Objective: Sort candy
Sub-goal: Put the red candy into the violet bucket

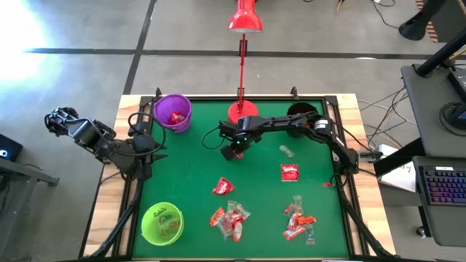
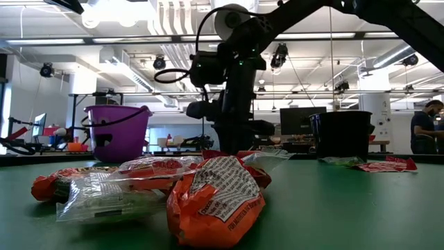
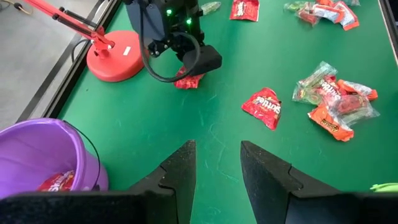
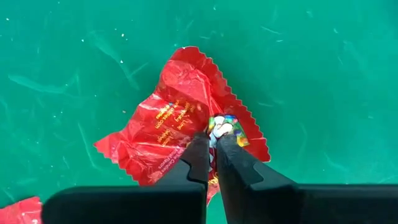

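Note:
My right gripper (image 4: 212,146) points down at the table's middle far part, shut on a red candy packet (image 4: 168,124) that lies on the green mat. The same packet (image 3: 188,81) shows under it in the left wrist view. My left gripper (image 3: 217,146) hovers open over the table's left side, near the purple cup (image 1: 172,113), holding nothing. More candy lies loose on the mat: a red packet (image 1: 223,187), another red one (image 1: 290,172), a clear one (image 1: 287,151), and two heaps (image 1: 229,215) (image 1: 298,218) near the front edge. My right gripper pinches the red packet between its two fingertips, at a bunched bit of wrapper (image 4: 221,127) near the packet's middle. The fingers come from above, pointing steeply down. The packet's spread-out rest (image 4: 143,143) lies flat on the mat.
The purple cup holds a red candy. A green cup (image 1: 162,222) stands at the front left, a black cup (image 1: 300,113) at the far right. The red lamp's base (image 1: 242,111) stands just beyond my right gripper. Bare mat lies between the cups at the left.

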`<act>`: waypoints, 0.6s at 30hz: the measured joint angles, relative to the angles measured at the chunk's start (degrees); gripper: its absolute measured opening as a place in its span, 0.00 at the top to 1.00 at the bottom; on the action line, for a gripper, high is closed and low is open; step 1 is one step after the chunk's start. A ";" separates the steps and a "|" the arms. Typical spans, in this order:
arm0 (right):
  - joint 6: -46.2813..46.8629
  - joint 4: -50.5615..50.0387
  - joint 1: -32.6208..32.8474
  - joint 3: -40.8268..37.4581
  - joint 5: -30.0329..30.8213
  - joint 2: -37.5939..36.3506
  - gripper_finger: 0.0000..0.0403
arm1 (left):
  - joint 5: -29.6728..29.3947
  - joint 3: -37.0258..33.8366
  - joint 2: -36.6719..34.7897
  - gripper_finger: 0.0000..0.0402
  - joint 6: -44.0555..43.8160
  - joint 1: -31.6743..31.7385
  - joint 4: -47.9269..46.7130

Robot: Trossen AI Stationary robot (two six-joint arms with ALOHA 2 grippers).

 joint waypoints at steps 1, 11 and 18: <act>-0.16 -0.13 0.09 -0.11 0.29 -0.93 0.97 | 0.00 0.00 -0.13 0.73 -0.09 -0.01 -0.01; -1.09 -4.01 0.33 -0.20 5.57 -11.59 0.98 | -5.88 0.00 -1.47 0.73 -0.93 -0.01 0.00; -1.72 -9.48 0.30 -0.08 10.72 -17.81 0.98 | -18.39 0.00 -1.94 0.73 -0.98 -0.01 0.00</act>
